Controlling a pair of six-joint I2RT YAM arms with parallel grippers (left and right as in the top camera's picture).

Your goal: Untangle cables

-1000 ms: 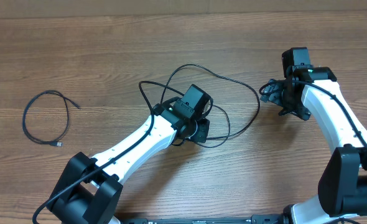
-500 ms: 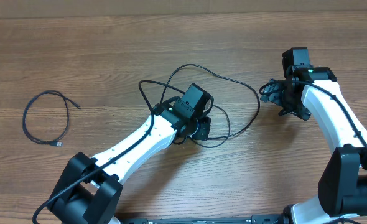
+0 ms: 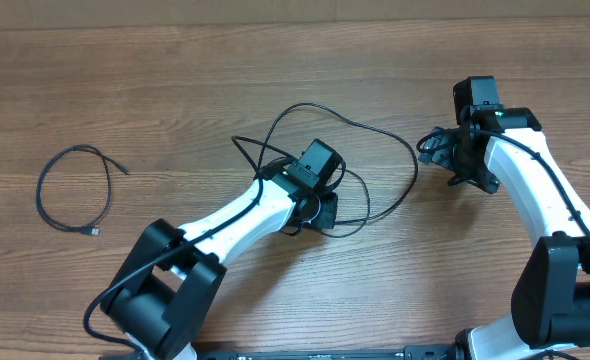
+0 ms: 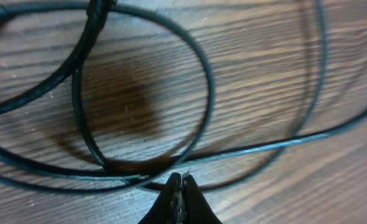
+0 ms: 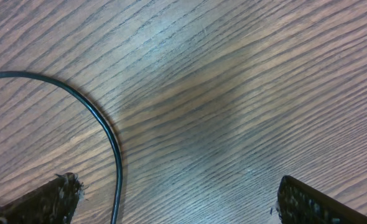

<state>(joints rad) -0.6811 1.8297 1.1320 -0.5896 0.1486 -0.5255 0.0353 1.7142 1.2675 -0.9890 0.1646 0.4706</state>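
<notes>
Black cables [image 3: 375,131], looped in a tangle on the table [image 3: 175,80], one cord [image 3: 109,190] lying apart at far left; my left claw [image 4: 181,186] is pinched together at a strand, presumably to draw it free, while my right claw [image 5: 178,191] waits spread wide over an outlying loop.

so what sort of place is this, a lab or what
Probably a robot lab bench or test station: two white-and-black robot arms mounted at one edge of a wood-grain table, with only thin black cables laid out on it. The room itself is out of view.
</notes>
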